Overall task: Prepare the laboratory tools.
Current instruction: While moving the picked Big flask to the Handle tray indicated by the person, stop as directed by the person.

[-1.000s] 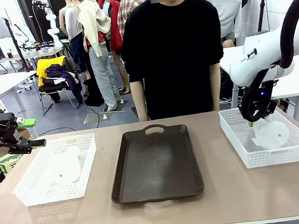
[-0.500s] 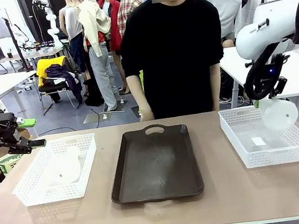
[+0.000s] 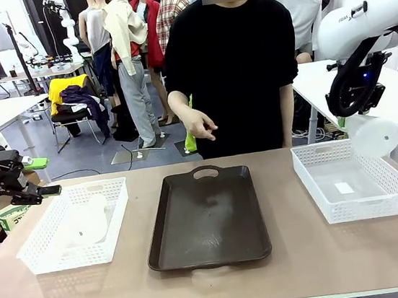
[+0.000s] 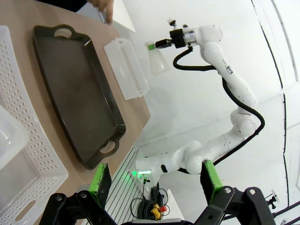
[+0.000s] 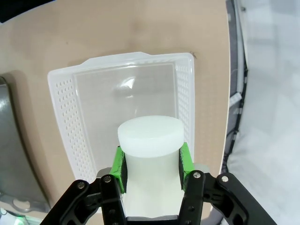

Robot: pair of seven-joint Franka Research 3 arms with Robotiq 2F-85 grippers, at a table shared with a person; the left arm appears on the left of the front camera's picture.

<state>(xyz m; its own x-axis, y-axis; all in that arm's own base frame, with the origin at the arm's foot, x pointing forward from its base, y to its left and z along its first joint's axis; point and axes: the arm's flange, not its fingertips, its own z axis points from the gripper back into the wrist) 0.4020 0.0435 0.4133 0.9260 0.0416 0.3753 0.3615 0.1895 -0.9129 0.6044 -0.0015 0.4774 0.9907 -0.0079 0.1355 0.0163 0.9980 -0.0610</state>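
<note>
Right tool (image 5: 152, 161) high, right of the tray (image 3: 206, 221) — clamped on a flask (image 5: 150, 136); left tool (image 4: 154, 180) wide, left of it — open air around both.

White right arm (image 3: 357, 20) with black cable (image 4: 175, 60); black left gripper (image 4: 154, 182) (green pads (image 4: 209, 180))
</note>
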